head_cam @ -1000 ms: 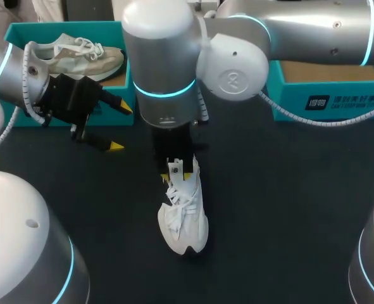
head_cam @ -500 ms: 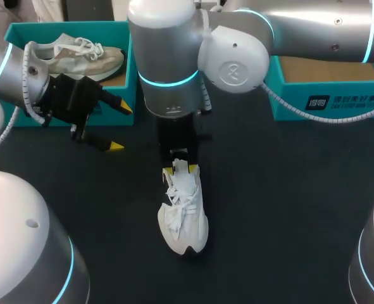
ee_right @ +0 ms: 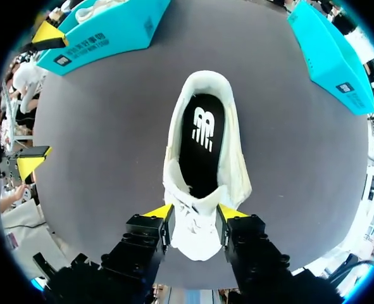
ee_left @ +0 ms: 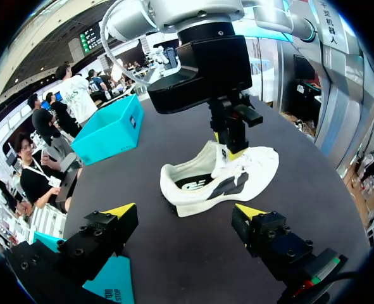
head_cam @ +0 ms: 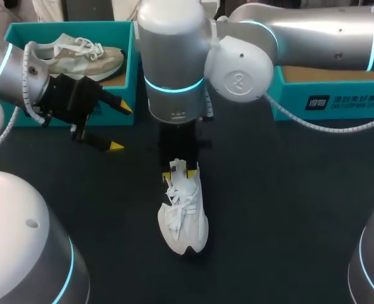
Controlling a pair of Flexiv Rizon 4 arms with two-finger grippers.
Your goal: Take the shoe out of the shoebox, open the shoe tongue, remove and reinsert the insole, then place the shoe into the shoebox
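A white shoe (head_cam: 184, 215) lies on the black table, toe toward me, with its black insole (ee_right: 199, 149) showing inside. My right gripper (head_cam: 180, 168) hangs straight down over the shoe's mouth. Both its fingers (ee_right: 160, 215) press the raised tongue (ee_right: 193, 231) from two sides, so it is shut on it. My left gripper (head_cam: 118, 126) stands wide open and empty to the shoe's left, near the left shoebox (head_cam: 19, 31). From its wrist view the shoe (ee_left: 218, 180) lies ahead of the left gripper (ee_left: 187, 212), with the right gripper (ee_left: 231, 142) above it.
A second, beige shoe (head_cam: 79, 54) lies in the teal box at the back left. Another teal box (head_cam: 329, 98) stands at the back right. My right arm's large elbow (head_cam: 174, 57) hangs over the middle of the table.
My right arm's elbow has shifted right and back. Its gripper stays at the tongue, fingers slightly wider. The shoe and the left arm have not moved.
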